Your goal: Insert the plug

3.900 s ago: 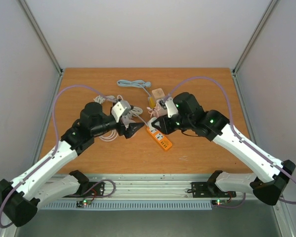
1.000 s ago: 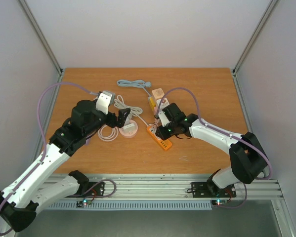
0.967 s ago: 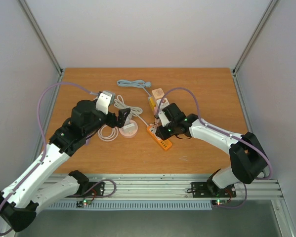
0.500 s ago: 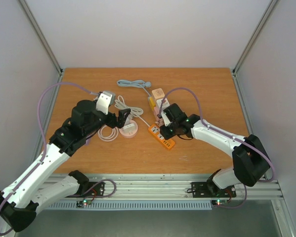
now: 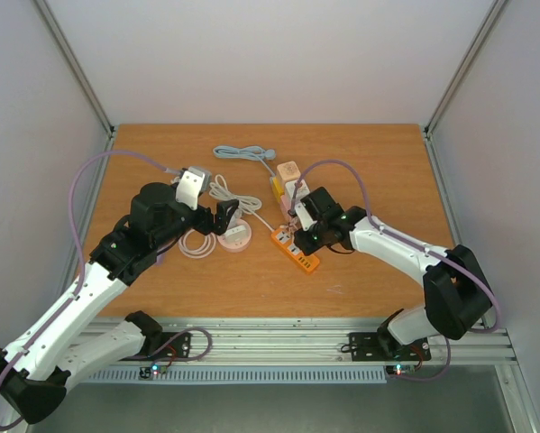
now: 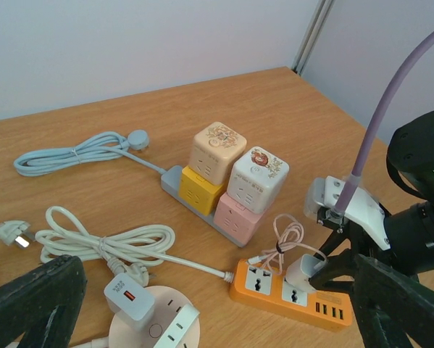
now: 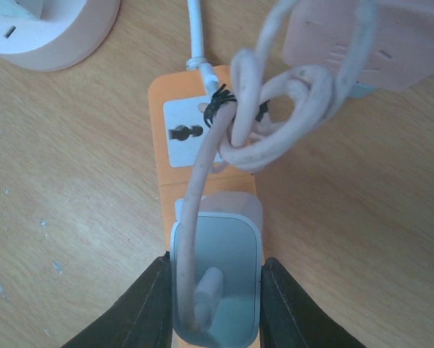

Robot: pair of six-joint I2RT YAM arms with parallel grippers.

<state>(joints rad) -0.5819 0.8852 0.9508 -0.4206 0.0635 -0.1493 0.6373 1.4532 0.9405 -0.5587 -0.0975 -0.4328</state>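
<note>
Left gripper (image 5: 224,213): jaws spread wide, holding nothing, poised over the round socket (image 5: 236,236). It has no part in this step.

Strip (image 5: 298,252): flat, rigid orange plastic with white socket faces, lying diagonally just left of the right gripper (image 7: 215,304).

Plug (image 7: 217,279): a smooth white block with rounded corners. It stands upright on the strip's second socket, pinched by its two flat sides between the right gripper's black fingers (image 7: 148,304). The frames do not show whether the pins are fully home.

Procedure, as judged: press straight down along the pin axis and do not rock the plug. The strip looks light and may slide on the smooth wood, so apply no sideways load. Keep the lead (image 7: 274,130), a soft pale bundle cinched with a black tie, clear of the socket face.
</note>
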